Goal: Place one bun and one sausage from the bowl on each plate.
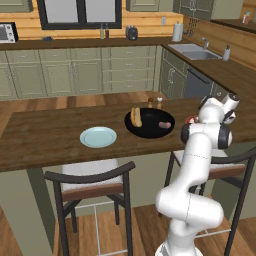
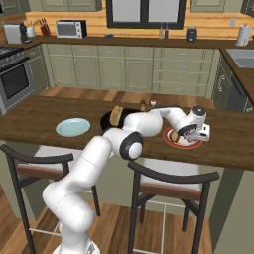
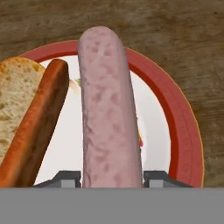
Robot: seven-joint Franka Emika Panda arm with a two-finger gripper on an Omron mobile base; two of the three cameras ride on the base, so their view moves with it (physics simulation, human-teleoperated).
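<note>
The pale pink sausage (image 3: 109, 109) sits between the two tips of my tool (image 3: 112, 178), which is part closed and clamped on its near end, so I have hold of it over the red-rimmed plate (image 3: 183, 127). That plate lies near the front edge of the tabletop (image 2: 233, 144), toward its right end, and it already carries a bun (image 3: 17, 96) on one side, with a darker orange-brown sausage (image 3: 39, 127) lying against it. I judge the step in hand to be setting this sausage down, so I should lower it flat onto the bare white middle, parallel to the bun, and let go only once it rests inside the rim, lest it roll off. The black bowl (image 1: 149, 123) sits mid-tabletop with more food in it; the blue plate (image 1: 98, 137) to its left looks bare.
</note>
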